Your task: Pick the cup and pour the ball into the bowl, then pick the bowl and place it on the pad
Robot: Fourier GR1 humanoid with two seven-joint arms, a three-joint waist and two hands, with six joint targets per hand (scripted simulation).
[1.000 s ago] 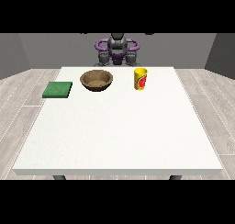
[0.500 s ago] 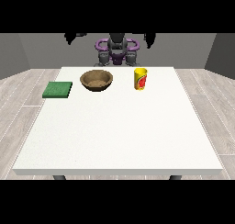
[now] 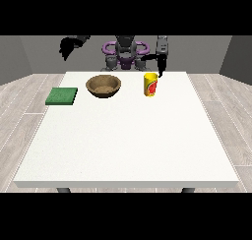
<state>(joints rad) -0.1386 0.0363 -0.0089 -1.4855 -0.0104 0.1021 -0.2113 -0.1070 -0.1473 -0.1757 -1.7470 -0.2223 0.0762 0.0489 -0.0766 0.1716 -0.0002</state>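
A yellow cup (image 3: 151,84) with a red mark stands upright on the white table (image 3: 128,135) near its far edge. A brown bowl (image 3: 103,85) sits to the cup's left, and a green pad (image 3: 62,96) lies at the far left. The hand at the view's right (image 3: 161,66) hangs just above and behind the cup, fingers pointing down, not around it. The hand at the view's left (image 3: 66,48) is raised in the air, well above and beyond the pad. The ball is hidden.
The robot's torso (image 3: 125,54) stands behind the table's far edge. A wide stretch of bare white tabletop lies between the objects and the near edge. Grey wooden floor surrounds the table.
Both arms came into view and swung outward. The hand at the view's right has come down close to the cup; the other hand came lower and further out at the left. Cup, bowl and pad stayed put.
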